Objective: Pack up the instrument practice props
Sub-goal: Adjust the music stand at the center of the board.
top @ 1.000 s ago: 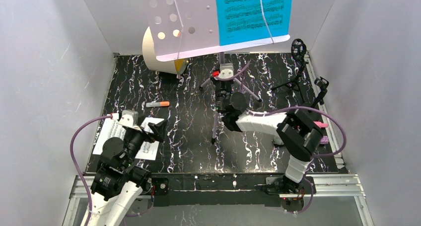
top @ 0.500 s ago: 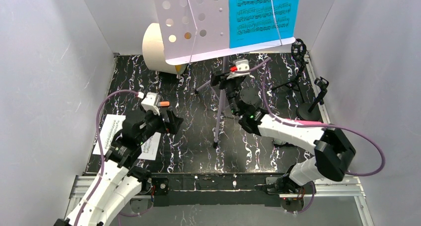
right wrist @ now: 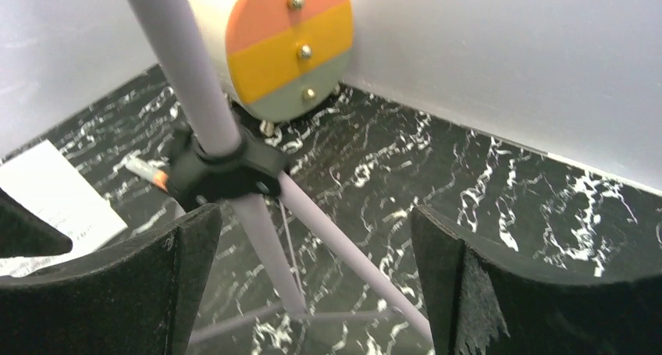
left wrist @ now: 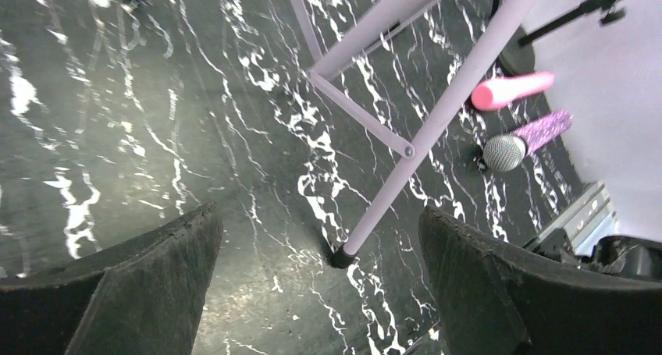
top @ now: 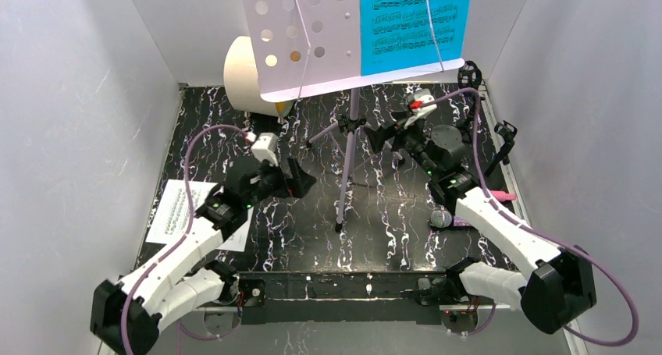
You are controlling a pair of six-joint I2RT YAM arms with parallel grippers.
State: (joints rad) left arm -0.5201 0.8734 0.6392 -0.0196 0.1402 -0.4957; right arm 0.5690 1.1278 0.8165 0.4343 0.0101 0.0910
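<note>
From above, you are holding the left gripper [top: 299,183] over the table [top: 312,230], left of the music rack [top: 300,35]. Its jaws are standing apart and gripping nothing. The right gripper [top: 377,140] is hanging just right of the rack's pole, also spread wide and gripping nothing. The rack is standing upright mid-table, with the blue sheet [top: 414,23] resting on its shelf. The white sheet [top: 176,211] is lying flat at the left edge, partly under your left arm. The pink microphone [top: 504,195] and the glittery microphone [top: 442,218] are lying near the right edge. The two mic tripods [top: 469,76] are standing along the far right side.

In the left wrist view, the fingers [left wrist: 140,285] are framing bare table. A rack leg [left wrist: 437,136] is planting its foot just ahead, untouched, and both microphones are lying side by side beyond it.

In the right wrist view, the pads [right wrist: 531,285] are sitting wide apart, with the pole and its black collar [right wrist: 222,172] ahead to the left, not gripped. The drum [right wrist: 285,43] is sitting behind by the wall, and the orange marker [right wrist: 148,172] is lying on the table past the collar.
</note>
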